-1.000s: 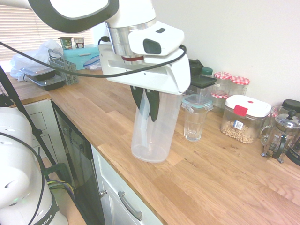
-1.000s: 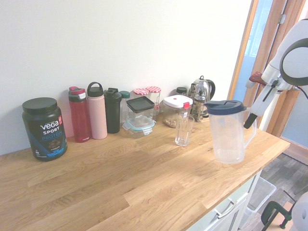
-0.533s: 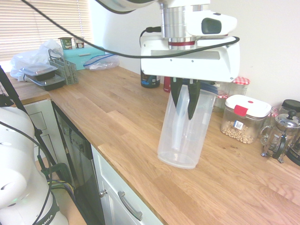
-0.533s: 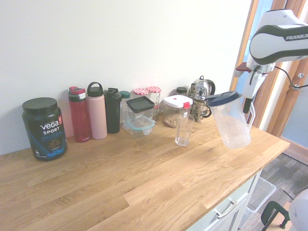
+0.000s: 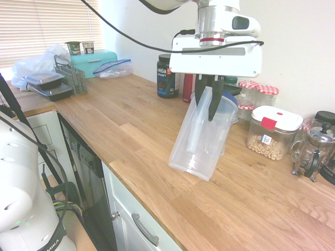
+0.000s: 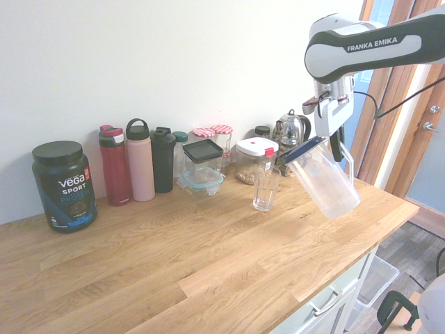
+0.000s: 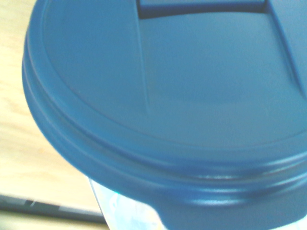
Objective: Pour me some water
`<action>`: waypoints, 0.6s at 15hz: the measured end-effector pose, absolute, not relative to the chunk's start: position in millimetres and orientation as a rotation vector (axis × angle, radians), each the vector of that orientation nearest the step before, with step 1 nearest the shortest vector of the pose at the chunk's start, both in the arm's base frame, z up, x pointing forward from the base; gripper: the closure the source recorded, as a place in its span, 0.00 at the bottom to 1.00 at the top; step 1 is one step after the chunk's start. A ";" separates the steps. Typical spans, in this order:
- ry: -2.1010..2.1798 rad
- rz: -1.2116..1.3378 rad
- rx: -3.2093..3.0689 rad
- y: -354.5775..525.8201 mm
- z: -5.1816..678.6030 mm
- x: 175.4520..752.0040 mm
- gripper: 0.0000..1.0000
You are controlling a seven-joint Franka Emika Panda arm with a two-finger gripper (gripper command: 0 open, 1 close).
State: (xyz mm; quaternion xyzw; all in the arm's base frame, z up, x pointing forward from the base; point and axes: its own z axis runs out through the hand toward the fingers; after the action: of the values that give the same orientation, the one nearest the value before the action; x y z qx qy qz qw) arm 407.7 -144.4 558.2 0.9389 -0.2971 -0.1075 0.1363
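Clear plastic jug, blue lid, tilted above counter toward empty upright glass.

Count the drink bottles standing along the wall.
3, side by side between the Vega tub and the food jars: red bottle, pink bottle, black bottle. Others may be hidden behind them.

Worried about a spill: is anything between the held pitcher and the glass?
Nothing visible. The pitcher, tilted in the gripper, has open air between its lid end and the glass; the jars stand behind the glass.
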 end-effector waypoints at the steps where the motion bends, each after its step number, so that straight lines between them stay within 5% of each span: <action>1: -0.865 -0.356 2.693 -140.9 557.3 412.3 1.00; 9: -0.891 -0.475 2.619 -128.4 556.0 454.5 1.00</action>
State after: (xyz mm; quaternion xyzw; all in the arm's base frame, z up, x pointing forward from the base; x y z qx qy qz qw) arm 454.5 -128.4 556.0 0.9200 -0.3129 -0.1669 0.1667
